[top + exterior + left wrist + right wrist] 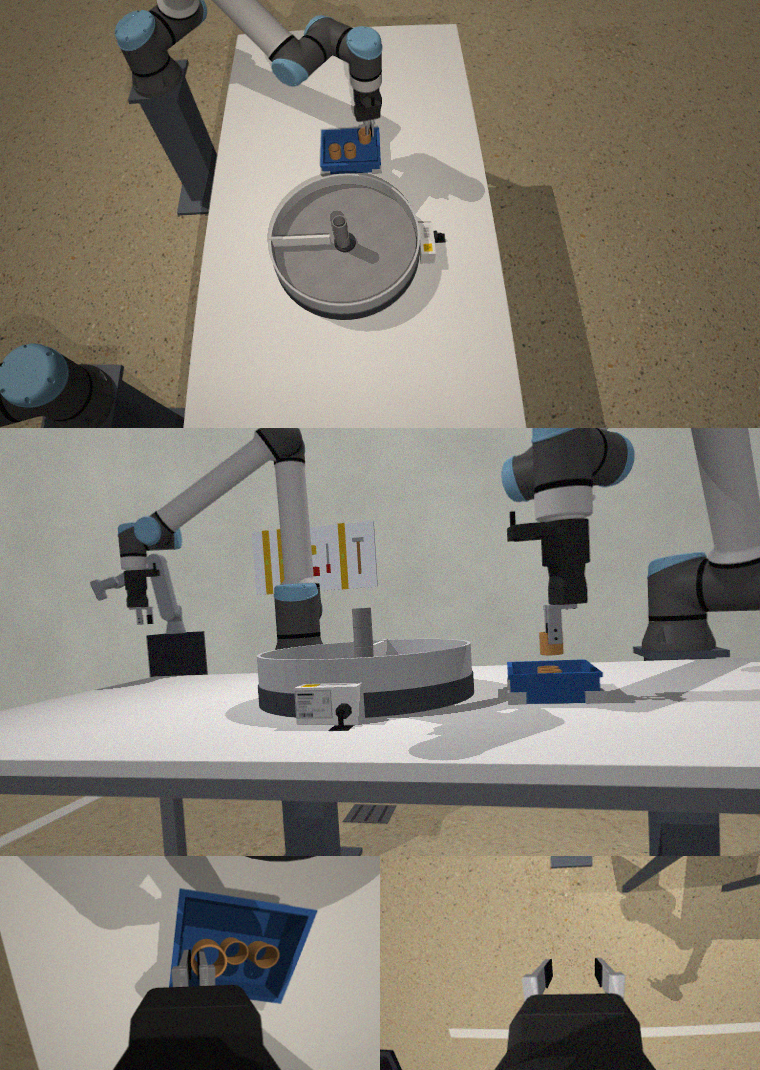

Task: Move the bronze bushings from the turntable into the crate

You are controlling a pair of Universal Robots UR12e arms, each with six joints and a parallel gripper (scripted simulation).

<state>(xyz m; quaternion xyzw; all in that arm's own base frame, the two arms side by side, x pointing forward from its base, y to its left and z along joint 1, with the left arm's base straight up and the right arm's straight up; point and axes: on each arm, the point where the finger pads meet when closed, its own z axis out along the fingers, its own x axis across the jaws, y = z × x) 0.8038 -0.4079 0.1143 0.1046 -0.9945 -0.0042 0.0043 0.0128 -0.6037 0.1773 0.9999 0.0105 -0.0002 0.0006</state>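
Note:
My left gripper (pixel 369 131) (pixel 194 958) is shut on the wall of an orange-brown bronze bushing (pixel 363 138) (pixel 550 643) (pixel 204 944), held upright above the blue crate (pixel 351 166) (pixel 553 688) (pixel 248 900). The exterior view shows a gap between this bushing and the crate's rim. Two more bronze bushings (pixel 334 152) (pixel 349 151) stand side by side in the crate. The crate looks level between its grey corner guides (pixel 324 172) (pixel 516 698). My right gripper (pixel 144 619) (pixel 573 967) is open and empty, over the floor away from the table. No bushing is visible on the grey turntable (pixel 308 276) (pixel 372 672).
The turntable has a raised rim, a central post (pixel 339 232) (pixel 362 632) and a straight divider (pixel 300 239). It stands close beside the crate. A white control box (pixel 427 241) (pixel 328 704) with a black knob sits at the turntable's side.

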